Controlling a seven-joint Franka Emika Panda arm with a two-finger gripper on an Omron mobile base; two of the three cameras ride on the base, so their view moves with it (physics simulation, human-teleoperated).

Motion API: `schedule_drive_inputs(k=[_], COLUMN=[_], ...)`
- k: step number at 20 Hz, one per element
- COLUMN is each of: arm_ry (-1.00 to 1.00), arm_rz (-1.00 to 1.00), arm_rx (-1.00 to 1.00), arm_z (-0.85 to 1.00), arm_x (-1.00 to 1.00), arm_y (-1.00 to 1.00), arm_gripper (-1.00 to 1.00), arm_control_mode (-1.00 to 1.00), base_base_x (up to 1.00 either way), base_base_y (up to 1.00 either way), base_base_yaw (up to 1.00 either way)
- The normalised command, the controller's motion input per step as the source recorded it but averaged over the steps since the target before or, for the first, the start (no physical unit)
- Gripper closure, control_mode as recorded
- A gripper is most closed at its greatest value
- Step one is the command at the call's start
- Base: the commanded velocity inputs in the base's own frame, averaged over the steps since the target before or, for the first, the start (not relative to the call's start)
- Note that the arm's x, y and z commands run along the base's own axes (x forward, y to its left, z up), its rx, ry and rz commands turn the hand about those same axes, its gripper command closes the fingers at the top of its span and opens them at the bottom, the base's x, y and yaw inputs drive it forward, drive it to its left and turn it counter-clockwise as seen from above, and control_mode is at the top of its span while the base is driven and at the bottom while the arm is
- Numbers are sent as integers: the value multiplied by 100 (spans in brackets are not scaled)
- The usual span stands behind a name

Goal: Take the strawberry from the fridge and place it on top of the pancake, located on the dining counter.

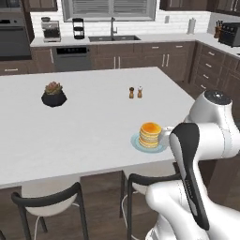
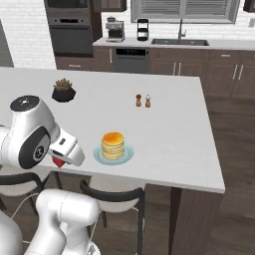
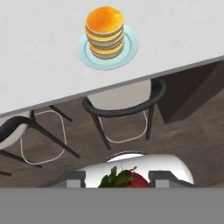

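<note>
Strawberry [image 3: 124, 180], small red w/ green leafy top, sits pinched between dark gripper [image 3: 117, 179] tips. Golden-tan pancake stack [image 3: 104, 32] on pale blue plate [image 3: 129, 51], white dining counter [image 3: 39, 52], lies at 12 o'clock, well apart from hand.

Pancake [image 2: 113, 145] on plate [image 2: 127, 155], near dining counter [image 2: 179, 134] front edge. Gripper [image 2: 59, 160] left of pancake, clasping strawberry [image 2: 58, 161].

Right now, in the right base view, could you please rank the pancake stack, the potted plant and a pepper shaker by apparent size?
1. pancake stack, though it sits nearer the camera
2. potted plant, close behind; farther away, so the true order is unsure
3. pepper shaker, clearly smallest
</note>
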Motion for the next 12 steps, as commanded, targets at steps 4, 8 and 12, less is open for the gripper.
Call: schedule_drive_inputs(k=[4,8,12], arm_ry=[0,0,0], arm_rz=[0,0,0], arm_rx=[0,0,0], arm_z=[0,0,0], arm_x=[0,0,0], arm_y=[0,0,0], arm_gripper=[100,100,100], arm_control_mode=[100,100,100], base_base_x=[54,53,49], base_base_y=[0,-3,6], base_base_yaw=[0,0,0])
